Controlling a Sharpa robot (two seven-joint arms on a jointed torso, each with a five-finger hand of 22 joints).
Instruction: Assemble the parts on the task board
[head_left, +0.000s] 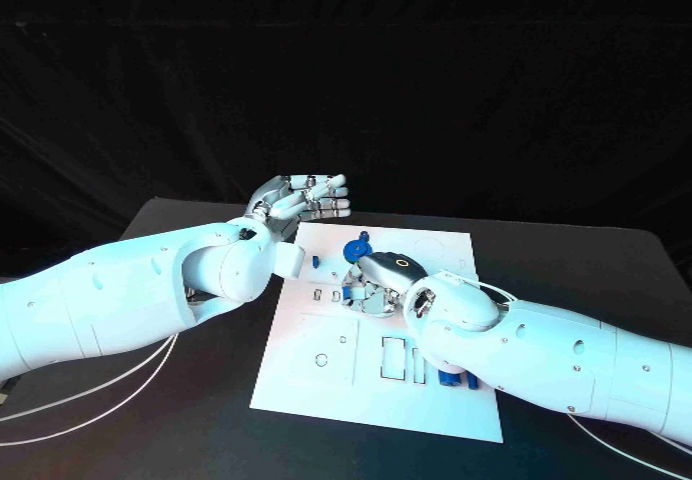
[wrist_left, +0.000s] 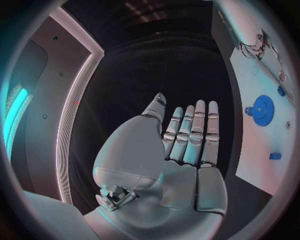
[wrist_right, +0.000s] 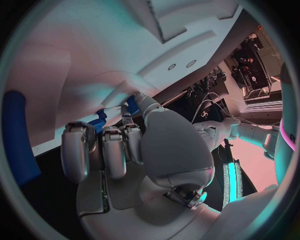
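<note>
Overhead, the black table (head_left: 577, 260) stood against a black curtain backdrop (head_left: 433, 90), with thin white cables (head_left: 101, 385) trailing across its near left corner. The task board (head_left: 325, 375), a white rectangular plate printed with dark outlines and slots, lay in the middle of the table, slightly skewed. On its far part sat a blue gear (head_left: 356, 249), also seen in the left wrist view (wrist_left: 263, 110) with a small blue knob beside it; a small blue peg (head_left: 312, 256) stood near the board's left edge, and further blue parts (head_left: 459, 379) lay at the board's right edge, just beside the right forearm. The left hand (head_left: 299, 203) hovered off the board's far left corner, palm facing sideways, fingers straight and pressed side by side, holding nothing. The right hand (head_left: 371, 288) hovered over the board's middle, fingers curled down toward the plate; the right wrist view showed a blue part (wrist_right: 98, 121) at its fingertips (wrist_right: 78, 145), though whether it was actually gripped could not be told.
</note>
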